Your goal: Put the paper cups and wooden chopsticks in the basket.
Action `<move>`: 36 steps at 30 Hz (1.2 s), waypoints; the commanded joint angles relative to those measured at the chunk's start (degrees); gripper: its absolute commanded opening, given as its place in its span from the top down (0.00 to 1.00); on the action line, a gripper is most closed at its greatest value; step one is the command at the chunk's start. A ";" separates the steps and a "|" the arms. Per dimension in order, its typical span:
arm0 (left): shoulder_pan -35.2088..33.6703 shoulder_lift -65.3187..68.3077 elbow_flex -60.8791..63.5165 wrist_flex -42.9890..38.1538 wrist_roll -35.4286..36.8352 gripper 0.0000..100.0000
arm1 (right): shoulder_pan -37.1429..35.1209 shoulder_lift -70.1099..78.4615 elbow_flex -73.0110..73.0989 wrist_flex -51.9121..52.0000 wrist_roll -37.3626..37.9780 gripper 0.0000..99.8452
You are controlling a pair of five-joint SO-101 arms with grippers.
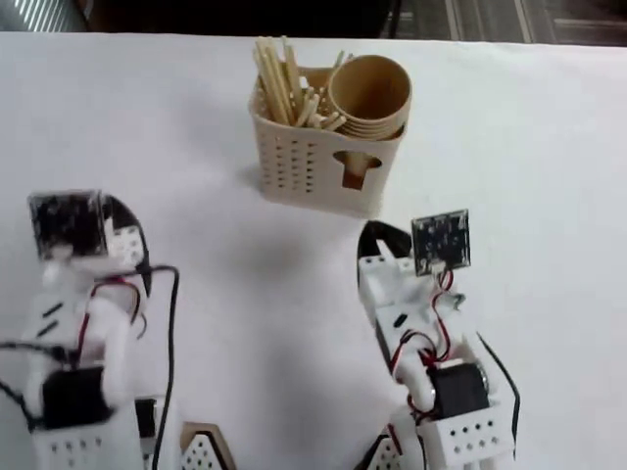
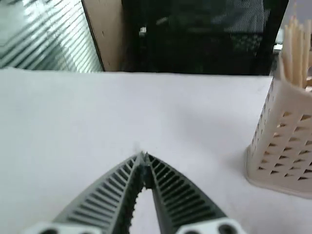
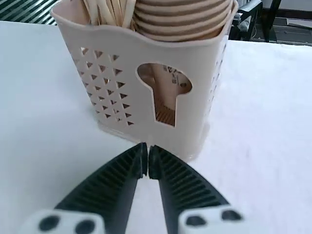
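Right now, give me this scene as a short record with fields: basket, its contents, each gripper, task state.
basket: upright on the white table
chopsticks: standing bunched in the basket
paper cups: stacked in the basket, beside the chopsticks
left gripper: shut, empty, apart from the basket
right gripper: shut, empty, close in front of the basket
task state: looks done
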 commanded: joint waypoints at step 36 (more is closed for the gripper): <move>10.07 -17.63 36.04 3.78 -14.86 0.98 | 8.04 -15.69 19.08 18.51 0.44 0.98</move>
